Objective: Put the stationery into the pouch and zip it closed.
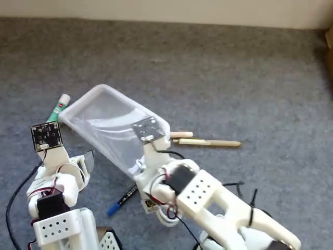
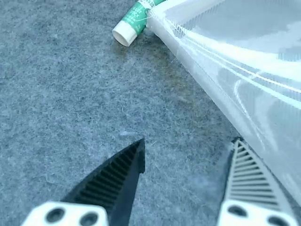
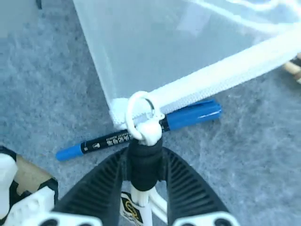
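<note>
Closely, left fingers [image 2: 117, 181] spread by pouch [image 2: 235, 56], right fingers [image 3: 106, 183] clamping zipper pull [image 3: 146, 160]

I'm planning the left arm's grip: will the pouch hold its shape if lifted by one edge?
Probably not: the pouch is thin clear film with ripples, so it should sag. It looks empty, so likely light and easily dragged.

Logged clear pouch [image 1: 112, 125] flat on grey carpet [image 1: 234, 67] — green tube [image 1: 57, 108] at far left corner, wooden pencils [image 1: 208, 141] just beside right edge, blue marker [image 1: 125, 197] near front corner — right arm [image 1: 203, 195] over it.
</note>
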### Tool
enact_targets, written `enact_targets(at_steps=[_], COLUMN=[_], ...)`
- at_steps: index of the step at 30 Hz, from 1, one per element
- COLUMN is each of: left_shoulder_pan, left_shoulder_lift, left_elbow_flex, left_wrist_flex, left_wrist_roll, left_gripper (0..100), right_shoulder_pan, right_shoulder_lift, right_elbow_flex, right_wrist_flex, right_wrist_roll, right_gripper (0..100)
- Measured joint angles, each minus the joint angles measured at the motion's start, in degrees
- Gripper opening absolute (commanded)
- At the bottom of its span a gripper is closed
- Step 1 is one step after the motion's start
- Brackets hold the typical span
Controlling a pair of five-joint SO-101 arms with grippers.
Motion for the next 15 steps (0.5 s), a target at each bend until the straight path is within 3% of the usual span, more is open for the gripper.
enact_targets(at_steps=[5, 10, 15], left_shoulder_pan=[0.0, 0.0, 2.6], left_shoulder_lift=[0.0, 0.0, -0.1], left_elbow_flex=[0.0, -0.6, -6.2], left_wrist_flex=[0.0, 0.2, 6.5], left_wrist_roll=[0.0, 0.0, 0.0], left_gripper=[28, 36, 37], right_shoulder_pan=[1.4, 1.4, 2.5], right_shoulder_lift=[-6.9, -12.9, -18.7], right_elbow_flex=[5.2, 9.6, 12.9], right_wrist_flex=[-5.9, -10.0, -12.6], right_wrist_roll=[0.0, 0.0, 0.0], right_gripper=[0.4, 0.4, 0.4])
